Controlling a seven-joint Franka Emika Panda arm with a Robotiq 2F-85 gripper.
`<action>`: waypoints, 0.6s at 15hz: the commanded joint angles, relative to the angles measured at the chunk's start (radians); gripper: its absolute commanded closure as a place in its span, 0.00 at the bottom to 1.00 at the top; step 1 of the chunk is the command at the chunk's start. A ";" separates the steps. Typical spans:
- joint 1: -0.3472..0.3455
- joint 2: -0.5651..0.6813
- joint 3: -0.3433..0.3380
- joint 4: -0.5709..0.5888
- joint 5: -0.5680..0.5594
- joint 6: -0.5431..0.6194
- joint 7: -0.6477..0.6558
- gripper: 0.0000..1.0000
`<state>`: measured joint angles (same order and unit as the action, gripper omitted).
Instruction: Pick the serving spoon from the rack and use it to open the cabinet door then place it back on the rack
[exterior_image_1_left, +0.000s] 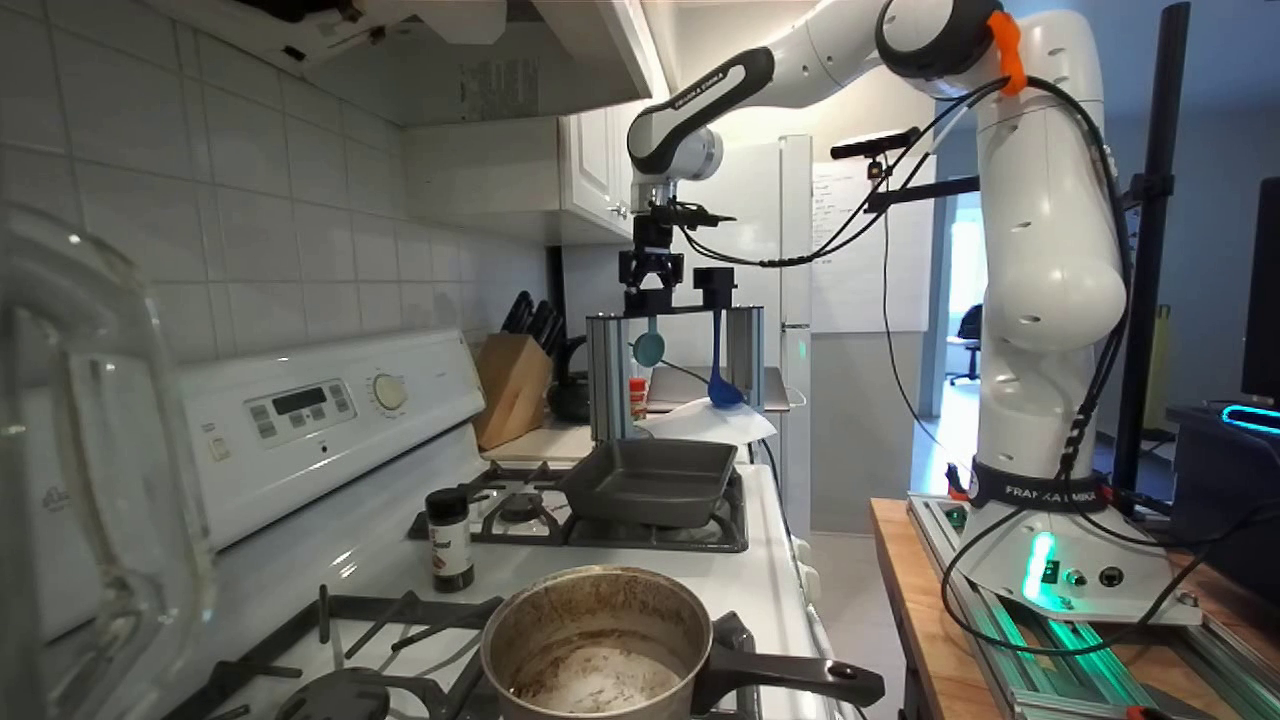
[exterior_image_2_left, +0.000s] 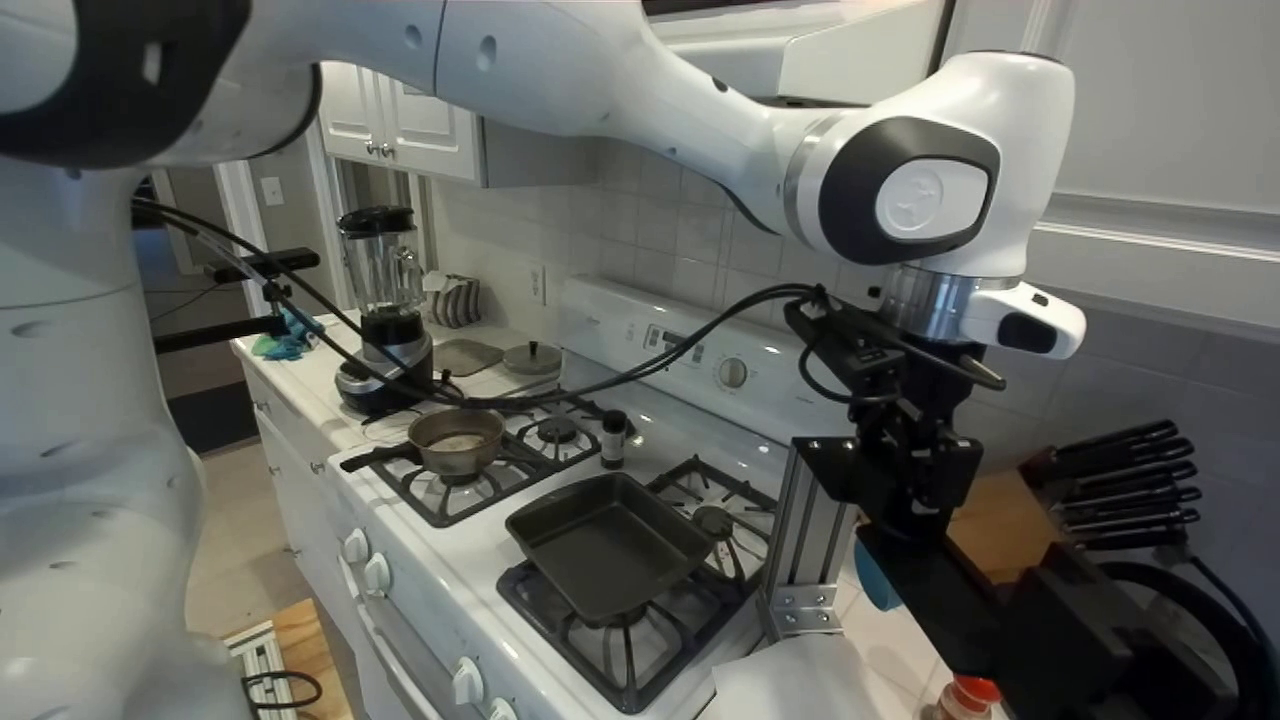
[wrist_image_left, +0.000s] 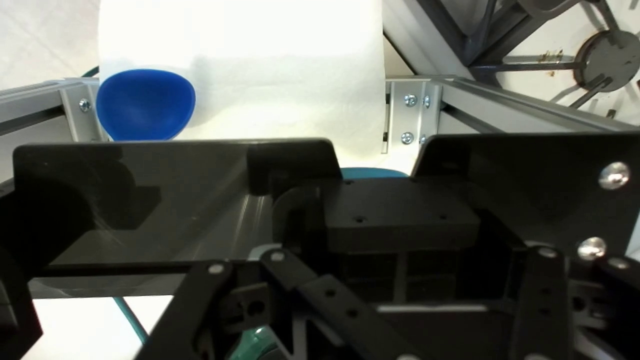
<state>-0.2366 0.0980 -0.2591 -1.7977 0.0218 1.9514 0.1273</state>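
A: Item 1, claw (exterior_image_1_left: 651, 284). State?
B: Above the rack (exterior_image_1_left: 690, 309), jaws set wide, one ea. side of the handle block (wrist_image_left: 400, 212). Pinching it or not: can't tell, black on black.

A: Item 2, serving spoon (exterior_image_1_left: 649, 349). Which & where?
B: Prob. the teal one, b/c the claw is at it. On the rack, left of the blue spoon (exterior_image_1_left: 722, 390) in an exterior view. Hangs bowl-down below the top plate (wrist_image_left: 135, 205) w/ its handle block up top.

A: Why the block?
B: Prob. dual use: keeps spoon from dropping thru, & gives claw flat faces. Hence the wide jaws: broad block.

A: Item 3, rack. Why that build?
B: Metal posts (exterior_image_1_left: 606, 380) hold the plate high, prob. so spoons hang free & the claw can work from above. White sheet (wrist_image_left: 290, 100) below; purpose n/k.

A: Item 4, cabinet door (exterior_image_1_left: 596, 165)?
B: Above & left of the rack in an exterior view; looks shut. Knob (exterior_image_1_left: 619, 211) prob. gives the spoon smth. to catch.

A: Item 5, misc.?
B: Knife block (exterior_image_1_left: 510, 390), left of the rack there, knives (exterior_image_1_left: 518, 312) handle-up, prob. for a quick draw. Dark pan (exterior_image_1_left: 652, 482) on the stove (exterior_image_1_left: 765, 550), near side of the rack, no job here AFAICT.

A: Status?
B: Prob. pick-up. Door & return pending. Next: centred pinch, straight lift; askew, the block could snag.
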 joint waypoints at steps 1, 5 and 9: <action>-0.008 0.016 0.005 0.028 0.030 -0.019 0.007 0.24; -0.009 0.014 0.005 0.030 0.030 -0.019 0.005 0.25; -0.008 0.011 0.006 0.029 0.029 -0.019 0.002 0.53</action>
<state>-0.2372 0.0979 -0.2594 -1.7923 0.0219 1.9514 0.1274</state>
